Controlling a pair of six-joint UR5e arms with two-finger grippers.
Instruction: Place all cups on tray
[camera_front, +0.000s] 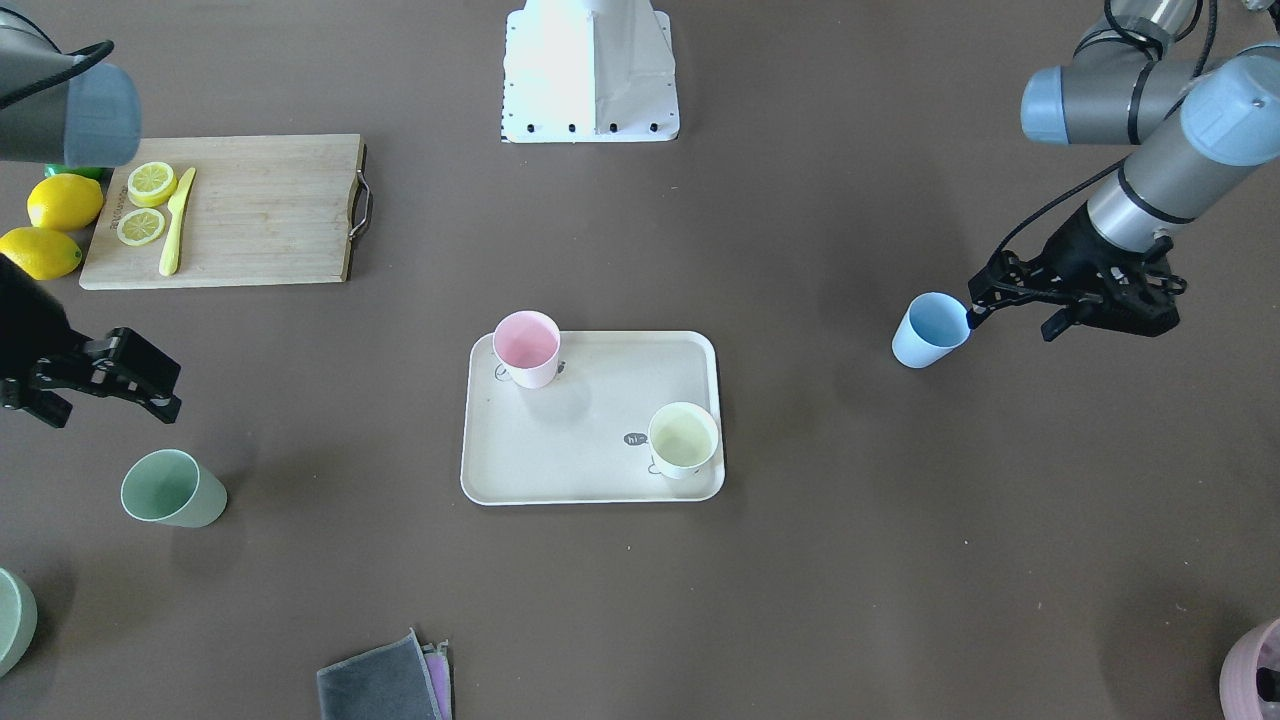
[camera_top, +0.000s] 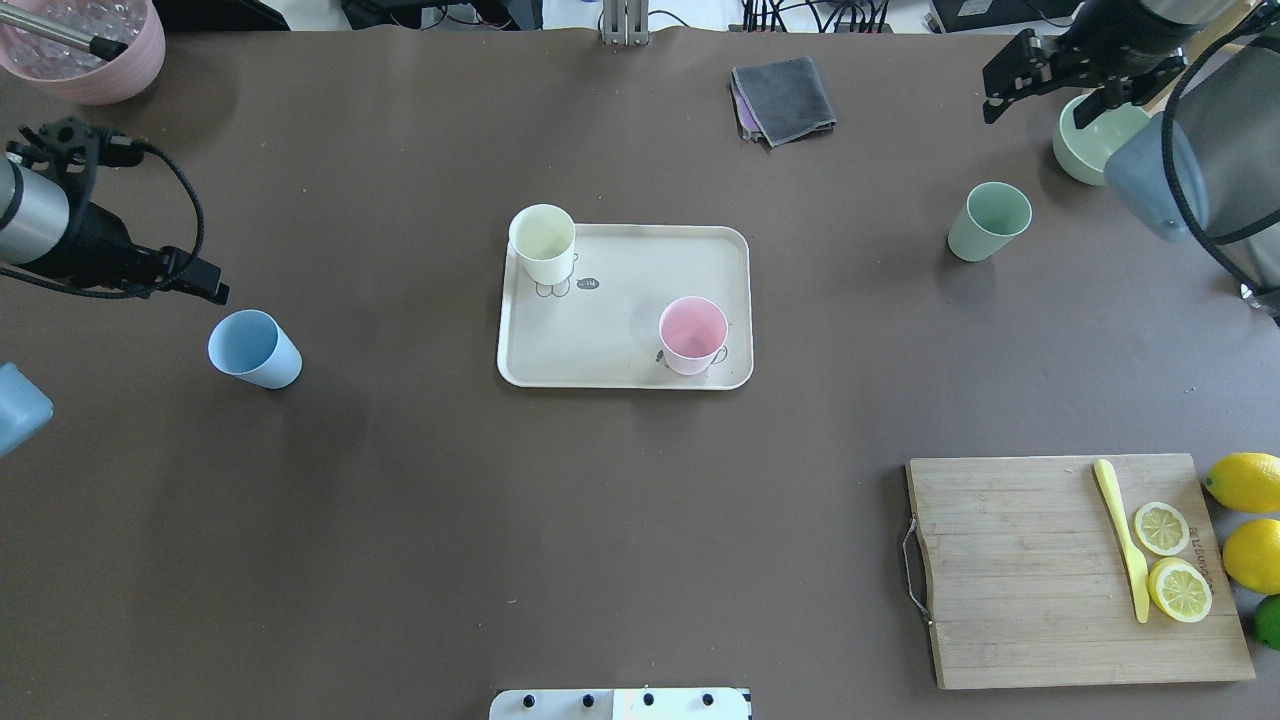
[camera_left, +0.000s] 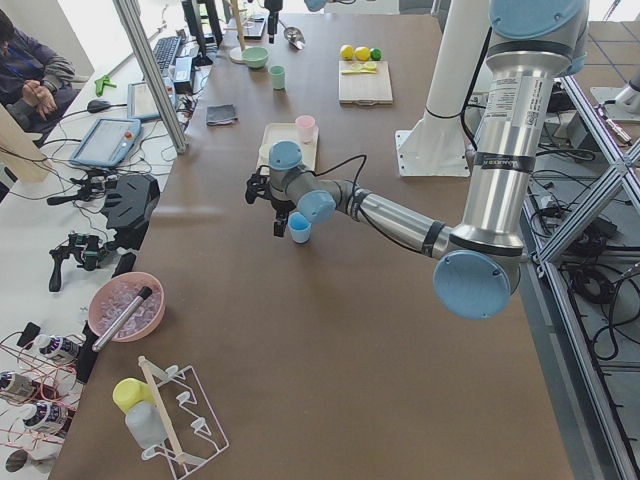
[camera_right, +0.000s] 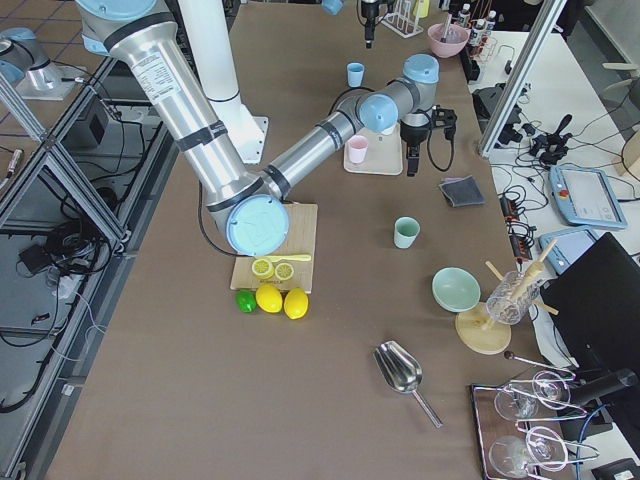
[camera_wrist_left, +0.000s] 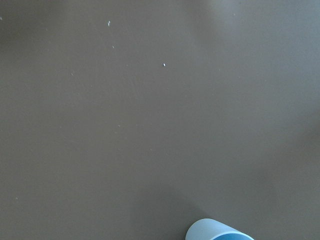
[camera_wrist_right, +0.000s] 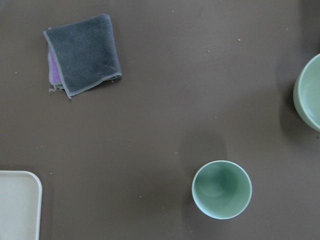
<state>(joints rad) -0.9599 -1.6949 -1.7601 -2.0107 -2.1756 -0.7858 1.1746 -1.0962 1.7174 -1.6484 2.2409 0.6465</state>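
Left gripper (camera_front: 1005, 305) spread, empty, beside blue cup (camera_front: 930, 330); right gripper (camera_front: 160, 385) spread near green cup (camera_front: 172, 488); pink cup (camera_front: 527, 348) and yellow cup (camera_front: 683, 440) on tray (camera_front: 590, 440).

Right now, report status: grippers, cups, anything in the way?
Left gripper open by blue cup; right gripper open near green cup. Pink cup, yellow cup on tray. Nothing in the way.

Cups: four; pink cup (camera_top: 692, 335) and pale yellow cup (camera_top: 542, 243) centre, blue cup (camera_top: 254, 348) left, green cup (camera_top: 989, 221) upper right.
Tray: one cream tray (camera_top: 620, 320).
Board: one wooden cutting board (camera_top: 1010, 570), lower right.
Whole lemons: two; upper lemon (camera_top: 1243, 481), lower lemon (camera_top: 1253, 555).
Cut lemons: two; upper lemon half (camera_top: 1161, 528), lower lemon half (camera_top: 1180, 589).
Lime: one lime (camera_top: 1268, 620).
Knife: one yellow knife (camera_top: 1122, 540).
Bowls: two; green bowl (camera_top: 1080, 155), pink bowl (camera_top: 120, 80).
Cloths: two; grey cloth (camera_top: 785, 95) over purple cloth (camera_wrist_right: 53, 70).
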